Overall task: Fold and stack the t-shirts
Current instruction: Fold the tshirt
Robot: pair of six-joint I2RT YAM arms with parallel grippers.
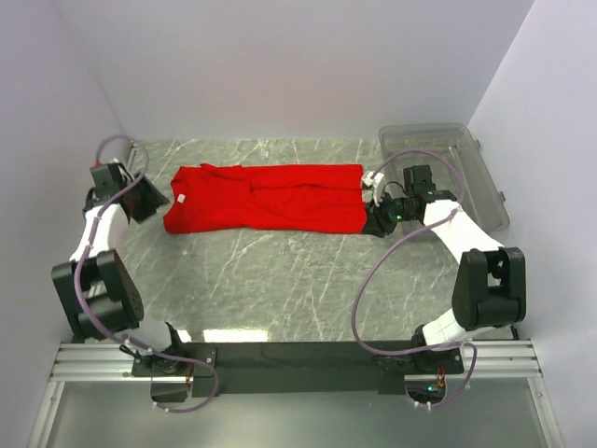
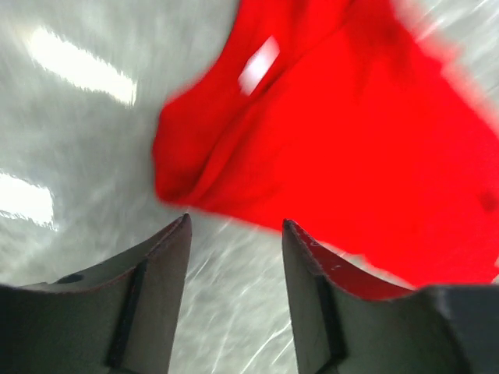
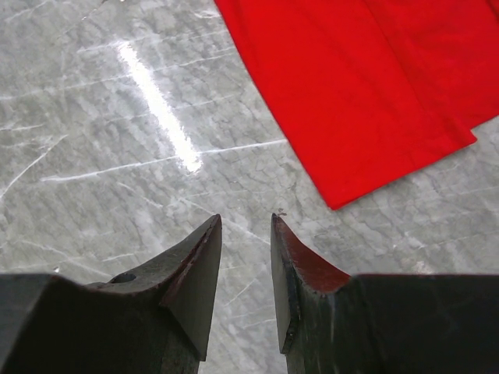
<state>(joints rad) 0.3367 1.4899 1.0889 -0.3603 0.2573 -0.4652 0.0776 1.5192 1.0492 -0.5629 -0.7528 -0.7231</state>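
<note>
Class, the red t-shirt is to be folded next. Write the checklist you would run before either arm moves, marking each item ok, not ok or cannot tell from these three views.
1. Red t-shirt lying flat on the table: ok, a long strip with some creases.
2. White neck label located: ok, at the shirt's left end.
3. Left gripper free: ok, jaws apart, nothing between them.
4. Right gripper free: ok, jaws narrowly apart over bare table, beside a shirt corner.
5. Shirt outside the clear plastic bin: ok, the bin stands past its right end.
6. Left wrist view sharp: not ok, blurred.
</note>
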